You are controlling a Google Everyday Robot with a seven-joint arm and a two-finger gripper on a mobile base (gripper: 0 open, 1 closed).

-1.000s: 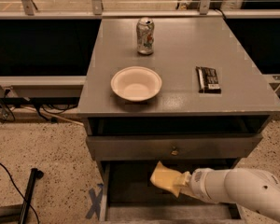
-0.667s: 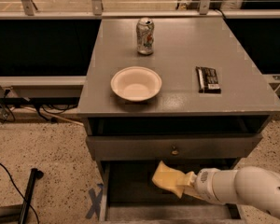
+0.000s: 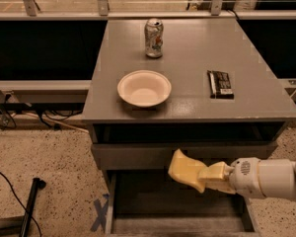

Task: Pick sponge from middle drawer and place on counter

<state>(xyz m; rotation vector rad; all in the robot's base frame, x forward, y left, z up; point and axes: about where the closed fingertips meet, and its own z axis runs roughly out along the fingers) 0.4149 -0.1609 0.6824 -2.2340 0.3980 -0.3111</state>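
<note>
The yellow sponge (image 3: pixel 185 169) is held in my gripper (image 3: pixel 207 176), which reaches in from the right on a white arm. The sponge hangs above the open middle drawer (image 3: pixel 138 201), in front of the grey drawer front just over it. The drawer is a shallow grey tray pulled out at the bottom of the cabinet. The counter (image 3: pixel 187 53) is the flat grey top above, well higher than the sponge.
On the counter stand a white bowl (image 3: pixel 144 88) at the front left, a soda can (image 3: pixel 153 38) at the back and a black snack bar wrapper (image 3: pixel 220 83) on the right. Cables and a black pole (image 3: pixel 29 206) lie on the floor to the left.
My gripper has lifted the sponge up and slightly right, from inside the drawer opening to level with the drawer front above it.
</note>
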